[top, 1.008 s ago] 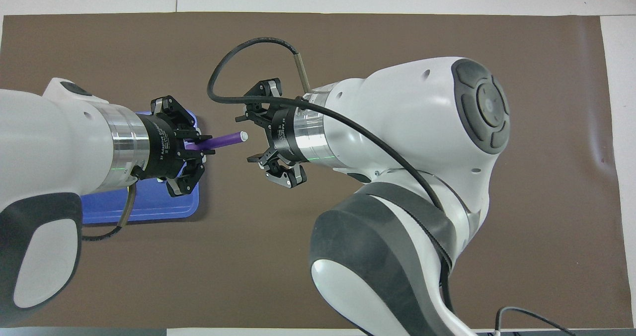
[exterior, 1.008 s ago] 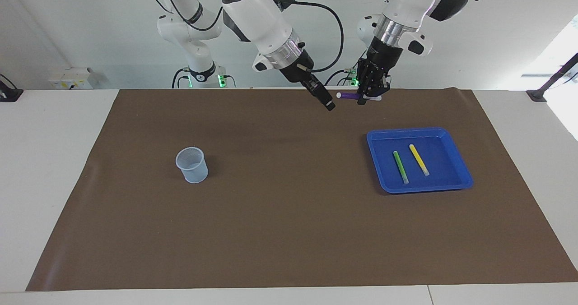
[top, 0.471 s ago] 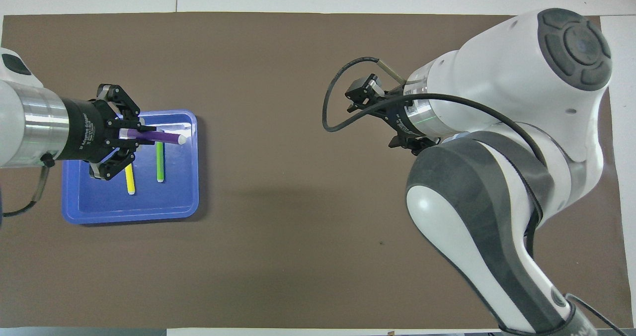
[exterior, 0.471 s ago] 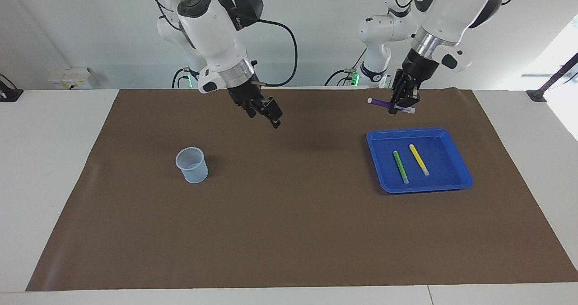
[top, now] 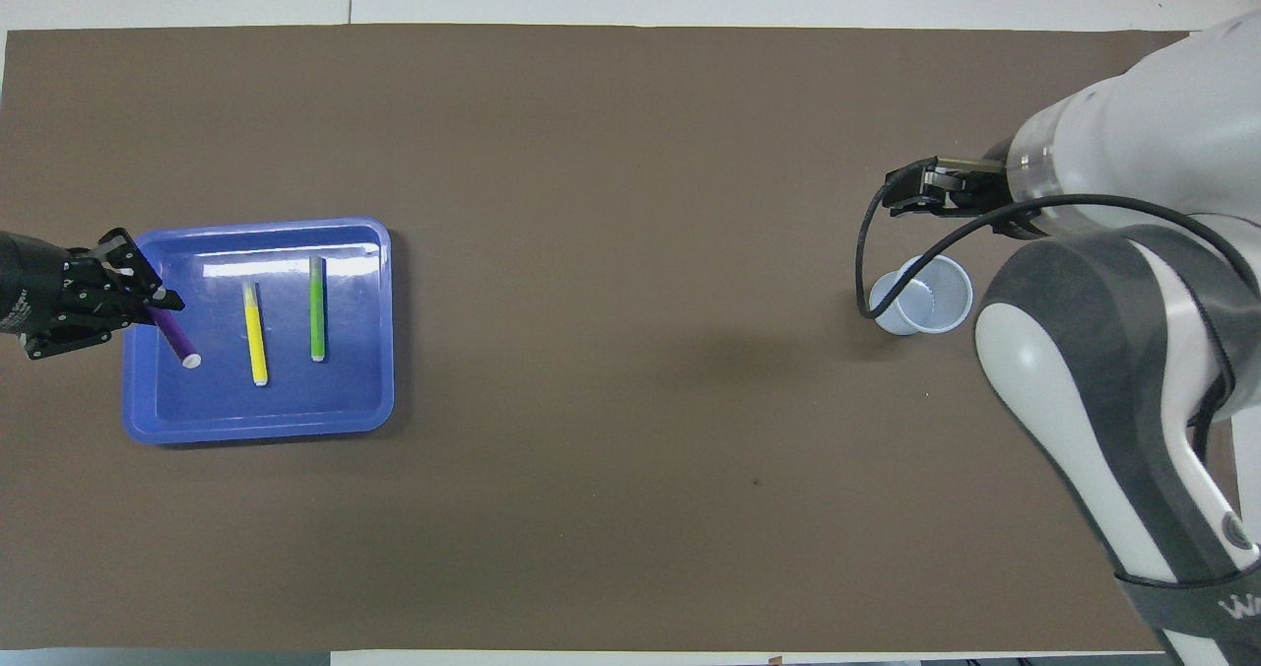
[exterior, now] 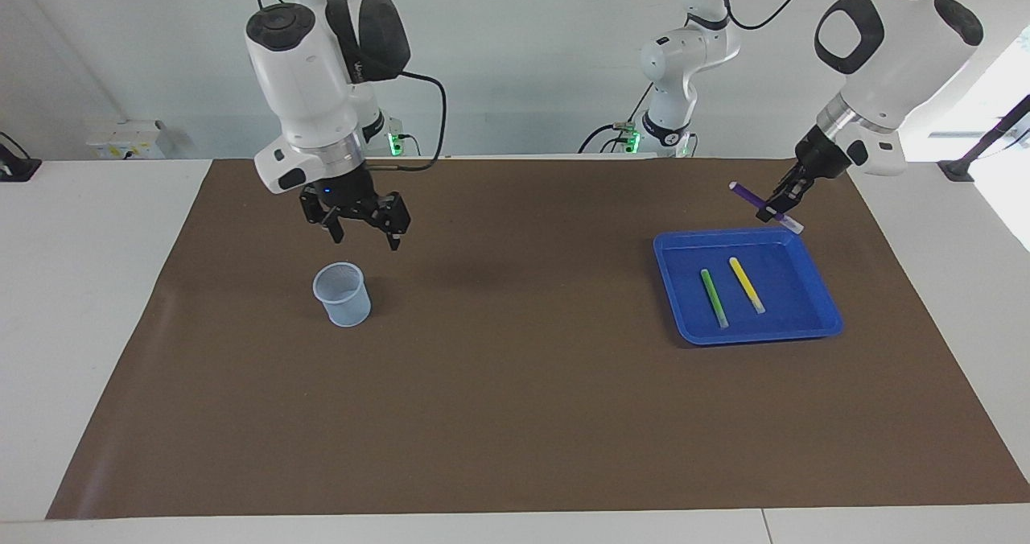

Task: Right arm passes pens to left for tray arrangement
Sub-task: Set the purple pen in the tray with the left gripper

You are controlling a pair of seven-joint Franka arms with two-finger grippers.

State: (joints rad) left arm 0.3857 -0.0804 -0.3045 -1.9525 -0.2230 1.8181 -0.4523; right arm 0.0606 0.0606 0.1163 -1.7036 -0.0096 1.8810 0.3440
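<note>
My left gripper (exterior: 776, 209) is shut on the purple pen (exterior: 755, 200) and holds it tilted in the air over the rim of the blue tray (exterior: 756, 336), at the middle of its left side. The green pen (exterior: 714, 298) and the yellow pen (exterior: 747, 284) lie side by side in the tray. From overhead, the left gripper (top: 158, 301) holds the purple pen (top: 177, 338) over the tray (top: 386, 351), beside the yellow pen (top: 255, 335) and the green pen (top: 316, 308). My right gripper (exterior: 364, 233) hangs open and empty.
A small translucent pale-blue cup (exterior: 342, 293) stands upright on the brown mat (exterior: 515, 383) toward the right arm's end, just below the right gripper (top: 906, 191); overhead it (top: 923, 295) looks empty. White table borders the mat.
The left gripper has carried the purple pen to the tray's edge and lowered it. The right arm has swung away, empty, to above the cup.
</note>
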